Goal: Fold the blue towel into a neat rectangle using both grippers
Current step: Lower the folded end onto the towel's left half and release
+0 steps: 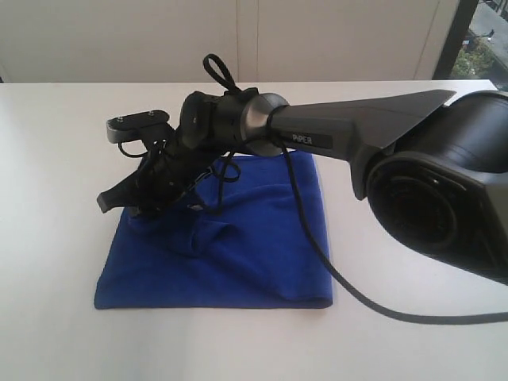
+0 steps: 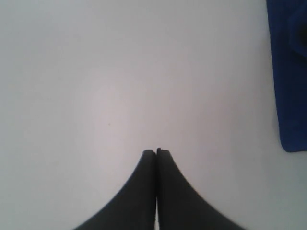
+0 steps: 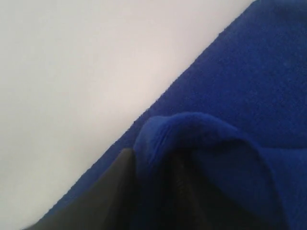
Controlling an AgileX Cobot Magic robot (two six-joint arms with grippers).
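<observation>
The blue towel (image 1: 254, 254) lies folded in a rough rectangle on the white table (image 1: 55, 302). A raised hump of cloth (image 1: 202, 234) sits near its left end. My right gripper (image 1: 139, 208) has reached across to that far-left corner. In the right wrist view its fingers (image 3: 117, 184) stand apart, and a bunched fold of the towel (image 3: 192, 129) lies between them and over one of them. My left gripper (image 2: 157, 151) is shut and empty above bare table, with the towel's edge (image 2: 290, 72) off to one side. It is out of the exterior view.
The right arm's thick black body (image 1: 444, 182) and its cable (image 1: 381, 305) cross above the towel's right side. A white wall (image 1: 238, 40) stands behind the table's far edge. White tabletop surrounds the towel.
</observation>
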